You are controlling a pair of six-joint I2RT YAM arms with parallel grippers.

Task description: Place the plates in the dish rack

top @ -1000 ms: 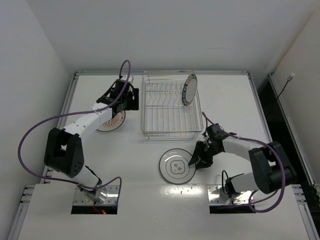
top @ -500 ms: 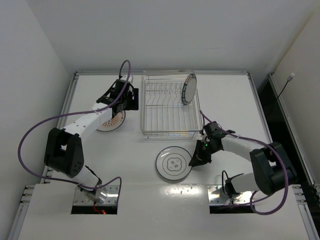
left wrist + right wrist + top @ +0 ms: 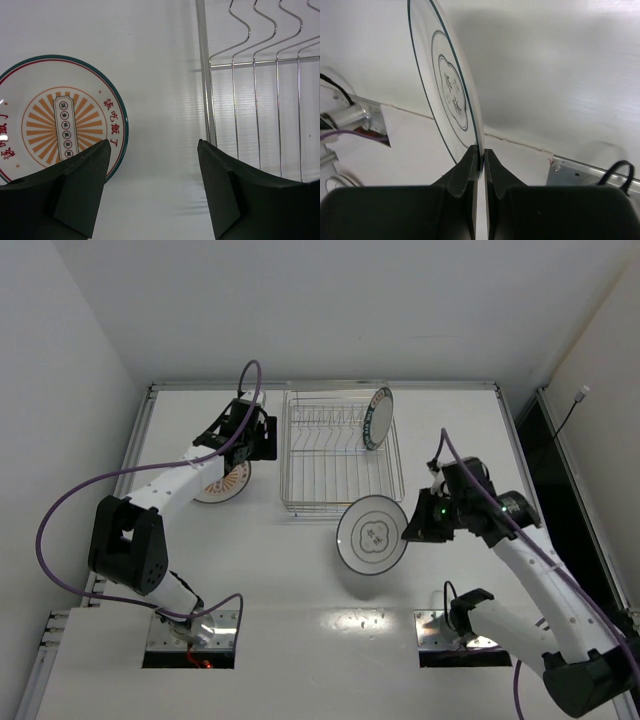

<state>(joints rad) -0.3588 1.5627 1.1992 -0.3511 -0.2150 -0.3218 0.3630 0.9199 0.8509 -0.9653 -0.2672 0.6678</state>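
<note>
**Flower plate off the table, in the right pincer**

- Right pincer (image 3: 408, 530): jaws pinched tight on the rim of the flower plate (image 3: 372, 533). A second ago they stood part-open at the plate's edge, with the plate flat on the table (image 3: 450, 430).
- The plate now hangs clear of the table, tipped up towards standing, out to the left of the fingertips.
- Dish rack (image 3: 330, 485): just beyond the held plate, up and left of the pincer. The teal-rimmed plate (image 3: 378, 419) already stands in its far right corner.
- Left pincer (image 3: 155, 150): jaws wide, nothing held, no movement. The sunburst plate (image 3: 55, 120) lies flat below, off its left finger; the rack's wall is off its right.
- Reading: pick-up done; second plate looks ready to be slotted, third is untouched.
</note>
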